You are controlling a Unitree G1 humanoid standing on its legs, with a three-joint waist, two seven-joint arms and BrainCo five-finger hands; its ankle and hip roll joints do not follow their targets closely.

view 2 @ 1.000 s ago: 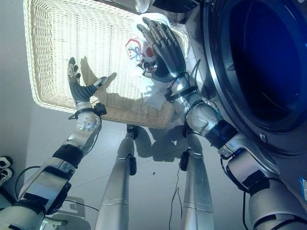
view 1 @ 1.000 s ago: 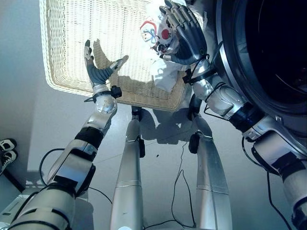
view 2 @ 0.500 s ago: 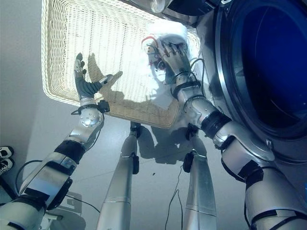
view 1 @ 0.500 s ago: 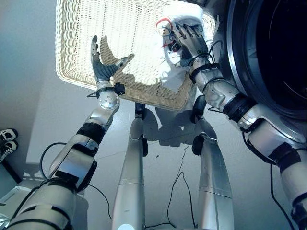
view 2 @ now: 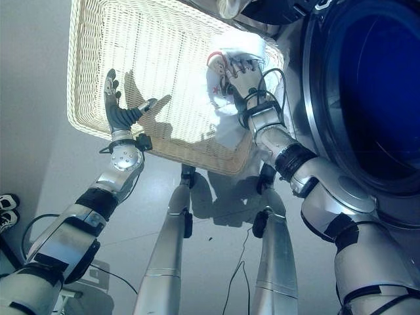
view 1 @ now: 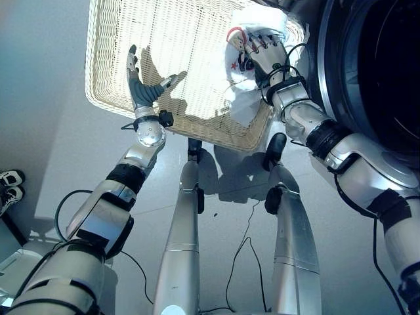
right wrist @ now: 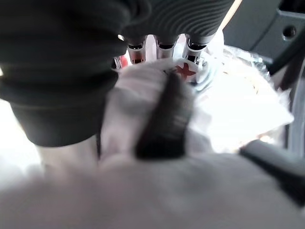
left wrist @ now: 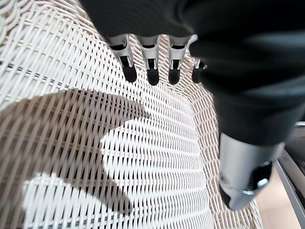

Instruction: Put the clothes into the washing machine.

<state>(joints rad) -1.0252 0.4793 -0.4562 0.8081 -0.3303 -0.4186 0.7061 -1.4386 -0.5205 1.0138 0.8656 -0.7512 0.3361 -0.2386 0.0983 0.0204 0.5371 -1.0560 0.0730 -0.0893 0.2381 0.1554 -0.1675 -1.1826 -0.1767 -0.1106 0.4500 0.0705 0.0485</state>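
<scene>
Eye views: right hand (view 1: 262, 54) presses onto the white garment (view 1: 248, 98) in the wicker basket (view 1: 111, 65) beside the washing machine (view 1: 367, 72); left hand (view 1: 141, 88) hovers open

Right wrist view – fingers (right wrist: 136, 52) buried in cloth

head eyes down; wrists close on basket (view 1: 197, 118)

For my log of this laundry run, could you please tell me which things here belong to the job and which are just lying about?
Job:
white garment
wicker basket
washing machine
right robot hand, fingers spread on the garment
left robot hand, open over the basket

Lying about:
shoes on the floor
</scene>
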